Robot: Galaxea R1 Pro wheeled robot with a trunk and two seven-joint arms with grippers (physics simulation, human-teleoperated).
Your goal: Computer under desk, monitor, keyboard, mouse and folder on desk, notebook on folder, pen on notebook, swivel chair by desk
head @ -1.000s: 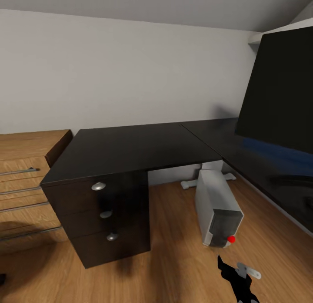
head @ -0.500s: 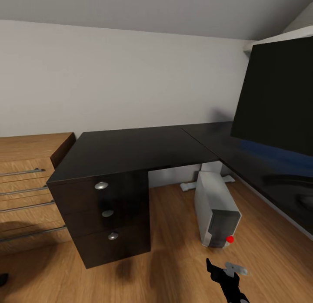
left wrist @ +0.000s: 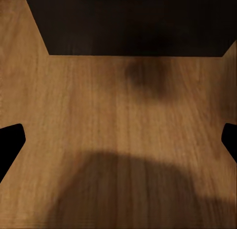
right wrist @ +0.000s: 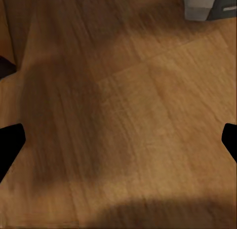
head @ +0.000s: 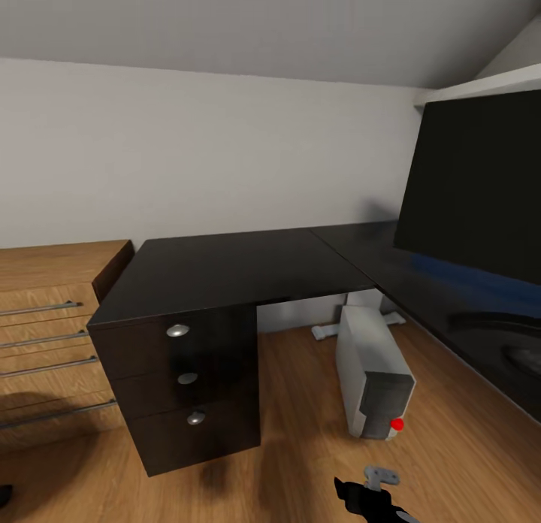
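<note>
The light grey computer, red dot low on its front, stands on the wooden floor under the black desk, lower right of centre. Both the left gripper and right gripper are spread wide over bare floor. Since a second ago the view has tilted up, so the desk and monitor sit lower in frame.

One worktop, one monitor, one computer, three drawer knobs, one wooden cabinet.

Soft, even indoor light with no visible lamp. The glossy black desk gives a faint blue reflection below the monitor. Blurred dark shadows lie on the wooden floor in front of the desk's drawers. Both wrist views are slightly soft, with broad floor shadows.
</note>
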